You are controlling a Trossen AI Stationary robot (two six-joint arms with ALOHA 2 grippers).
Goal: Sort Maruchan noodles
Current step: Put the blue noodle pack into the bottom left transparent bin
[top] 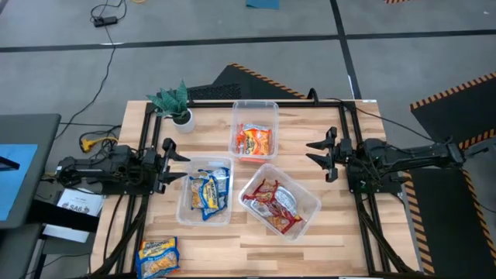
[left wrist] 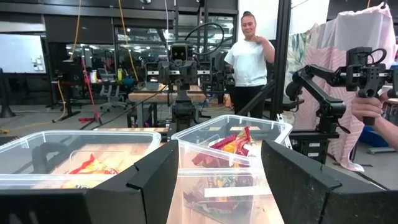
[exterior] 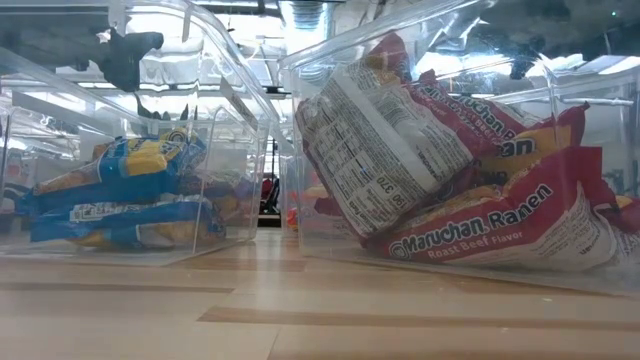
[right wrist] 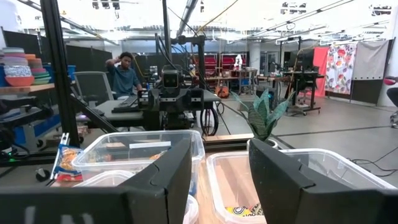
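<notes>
the left pincer [top: 180,163] hangs spread and empty at the left edge of the wooden tabletop [top: 333,232], beside the bin of blue-white noodle packets [top: 208,191]. the right pincer [top: 319,153] waits across from it at the right edge, likewise spread and holding nothing. three clear bins [top: 273,110] stand between the arms: one at the far side with orange-yellow packets [top: 254,141], one at the near left with the blue-white ones, one at the near right, turned askew, with red packets [top: 271,203]. the number in each bin cannot be told. one more blue-and-yellow packet [top: 158,257] lies loose at the near left corner. a small potted plant [top: 175,103] sits at the far left. beyond, a workshop with one person [left wrist: 249,56] standing and another seated.
</notes>
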